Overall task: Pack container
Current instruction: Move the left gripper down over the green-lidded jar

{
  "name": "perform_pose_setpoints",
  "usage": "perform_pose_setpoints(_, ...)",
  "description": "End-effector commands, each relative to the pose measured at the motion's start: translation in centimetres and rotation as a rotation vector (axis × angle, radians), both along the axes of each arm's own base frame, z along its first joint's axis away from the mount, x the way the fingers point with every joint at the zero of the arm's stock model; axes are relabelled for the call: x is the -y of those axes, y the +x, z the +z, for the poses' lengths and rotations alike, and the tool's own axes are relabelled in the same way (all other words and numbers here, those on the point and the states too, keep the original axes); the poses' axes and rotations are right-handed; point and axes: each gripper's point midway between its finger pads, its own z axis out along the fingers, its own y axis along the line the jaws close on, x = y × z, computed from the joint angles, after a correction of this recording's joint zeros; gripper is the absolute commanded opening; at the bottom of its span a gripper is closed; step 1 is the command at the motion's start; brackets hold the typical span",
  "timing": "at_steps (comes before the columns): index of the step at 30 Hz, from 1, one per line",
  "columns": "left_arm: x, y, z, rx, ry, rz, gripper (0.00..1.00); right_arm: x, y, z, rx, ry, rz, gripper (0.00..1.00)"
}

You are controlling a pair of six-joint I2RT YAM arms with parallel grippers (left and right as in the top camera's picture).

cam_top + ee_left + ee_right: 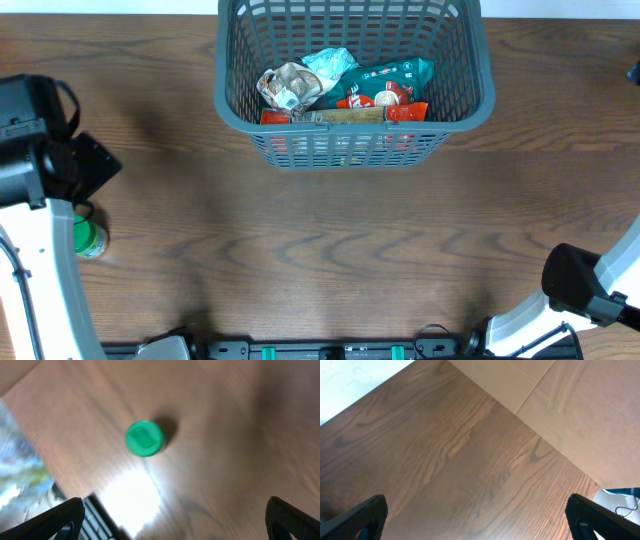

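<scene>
overhead: container [340,148] at 12 o'clock on the table [350,240], far edge, a touch toward 1. dk grey basket, lattice walls, thick rim, upright. several packets inside, heaped toward the 6 o'clock wall: crumpled silver/brown packet [290,88] at 9, pale blue packet [330,63] just beside it toward 12, teal packet [400,72] at 3, red packet [385,100] under the teal one. exact count cannot tell, they overlap.

green-capped bottle [88,238] at 8 o'clock near the table edge, upright, well apart from container, partly hidden by the left arm [40,160].

left gripper [175,522]: wrist view blurred, fingertips [60,520] at the frame's 7 and 5 o'clock corners, spread wide, nothing between. the green cap [144,438] sits beyond them, abt frame centre, no contact.

right gripper [480,520]: fingertips [360,515] wide apart too, bare wood below, holding nothing. right arm [580,285] at 4 o'clock in overhead, well apart from container.
</scene>
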Motion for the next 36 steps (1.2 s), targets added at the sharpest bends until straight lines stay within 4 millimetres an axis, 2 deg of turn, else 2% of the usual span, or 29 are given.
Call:
perform_pose_setpoints(1, -1.9, -1.5, -2.1, -0.056, -0.014, 0.123, 0.98, 0.4, -0.5, 0.2, 0.012, 0.003, -0.029, 0.99)
perform_pose_setpoints(4, -2.9, -2.5, -4.6, -0.087, -0.075, 0.186, 0.99, 0.4, -0.5, 0.2, 0.012, 0.003, -0.029, 0.99)
perform_pose_setpoints(11, -4.1, -2.7, -10.8, -0.086, -0.276, 0.244, 0.99, 0.4, -0.5, 0.2, 0.012, 0.003, -0.029, 0.99)
perform_pose_setpoints(14, -4.4, -2.6, -12.5, -0.098, -0.313, 0.248, 0.99, 0.4, -0.5, 0.2, 0.012, 0.003, -0.029, 0.99)
perform_pose_setpoints(18, -5.0, -2.0, -13.8, -0.114, -0.311, 0.231, 0.99, 0.4, -0.5, 0.2, 0.012, 0.003, -0.029, 0.99)
perform_pose_setpoints(25, -6.2, -0.5, -14.9, -0.091, -0.298, 0.231, 0.99, 0.4, -0.5, 0.2, 0.012, 0.003, -0.029, 0.99)
perform_pose_setpoints(36, -6.9, -0.2, -15.9, -0.063, -0.307, 0.364, 0.99, 0.4, -0.5, 0.2, 0.012, 0.003, -0.029, 0.99)
